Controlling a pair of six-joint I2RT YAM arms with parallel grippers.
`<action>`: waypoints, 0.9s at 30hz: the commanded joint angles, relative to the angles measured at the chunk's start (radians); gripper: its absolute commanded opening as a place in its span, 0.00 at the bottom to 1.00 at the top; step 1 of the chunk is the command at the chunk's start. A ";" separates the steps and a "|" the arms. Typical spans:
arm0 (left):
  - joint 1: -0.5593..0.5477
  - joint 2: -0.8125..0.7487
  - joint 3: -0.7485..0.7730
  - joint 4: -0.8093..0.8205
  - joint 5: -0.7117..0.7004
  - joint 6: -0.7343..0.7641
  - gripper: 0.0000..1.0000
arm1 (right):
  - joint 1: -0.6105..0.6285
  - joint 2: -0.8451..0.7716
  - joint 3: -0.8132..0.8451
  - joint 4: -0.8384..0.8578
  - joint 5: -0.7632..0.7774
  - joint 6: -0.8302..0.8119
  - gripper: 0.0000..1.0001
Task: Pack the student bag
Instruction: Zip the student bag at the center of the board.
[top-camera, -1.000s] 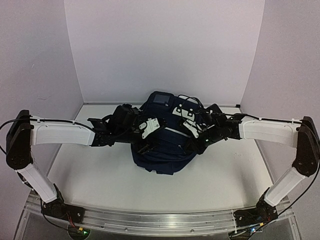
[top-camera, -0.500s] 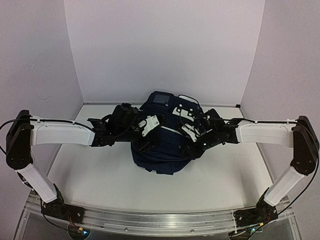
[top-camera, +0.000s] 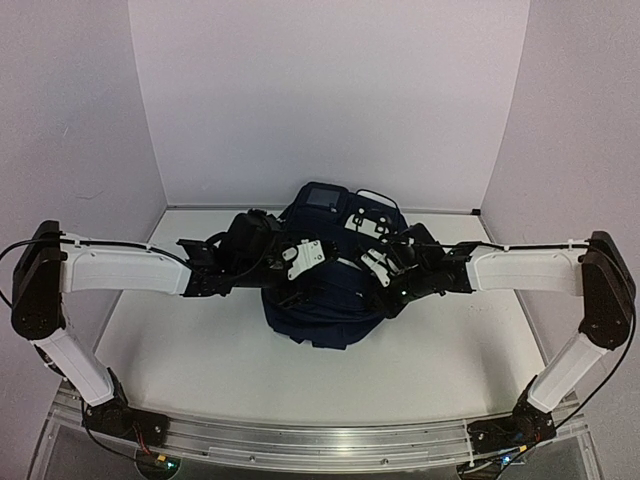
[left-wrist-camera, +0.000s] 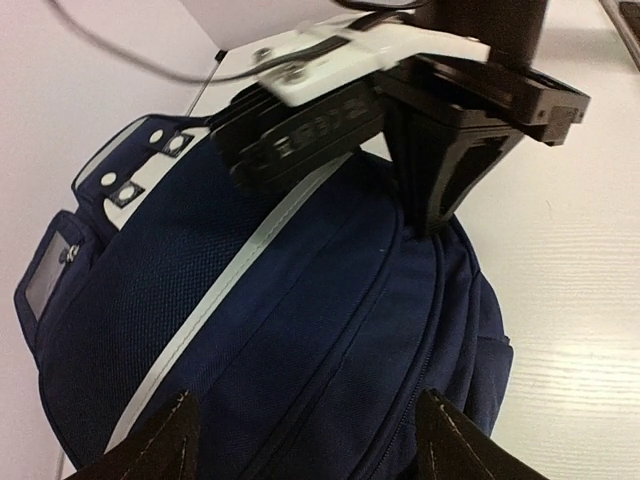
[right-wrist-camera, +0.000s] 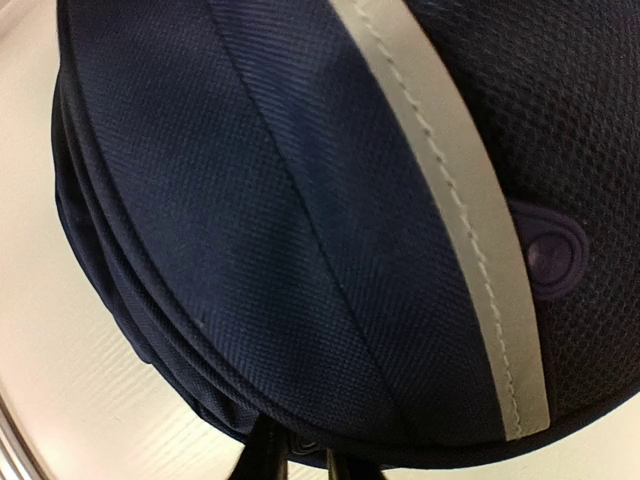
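The student bag (top-camera: 325, 300) is lying at the middle of the white worktop (top-camera: 180, 360), toward the far side. Its small grey panel (top-camera: 322, 196) is facing the far wall and its rounded dark navy body is bulging toward the near edge. Both arms are reaching in from the sides and meeting over it.

The left tool (top-camera: 293, 283) is sitting over the left part of the bag. In the left wrist view its two fingertips (left-wrist-camera: 176, 438) are standing wide apart, open, with navy fabric and curved zip lines showing between them. They are gripping nothing. Whether they are touching the cloth cannot be told.

The right tool (top-camera: 384, 285) is resting against the right part of the bag. Seen from the left wrist, its black fingers (left-wrist-camera: 440, 170) are coming down to a single point right on a zip seam. In the right wrist view the tips (right-wrist-camera: 262, 458) are sitting almost together, closed, at the bag's edge. Whether they are pinching a zip pull or a fold of cloth cannot be told.

A pale grey stitched strip (right-wrist-camera: 450, 220) is running across the mesh-textured fabric, with a round navy stud (right-wrist-camera: 545, 250) just beside it. A white patch (left-wrist-camera: 140, 175) with metal snaps is lying near the top of the bag, close to the grey panel.
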 joint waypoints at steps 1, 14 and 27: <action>-0.040 -0.005 -0.001 0.061 -0.045 0.227 0.73 | 0.002 -0.035 -0.011 0.059 0.044 0.000 0.00; -0.069 0.191 0.125 0.052 -0.197 0.397 0.52 | 0.001 -0.119 -0.035 0.046 0.008 -0.018 0.00; -0.064 0.138 0.055 0.111 -0.299 0.385 0.00 | -0.035 -0.187 -0.054 -0.022 -0.025 -0.046 0.00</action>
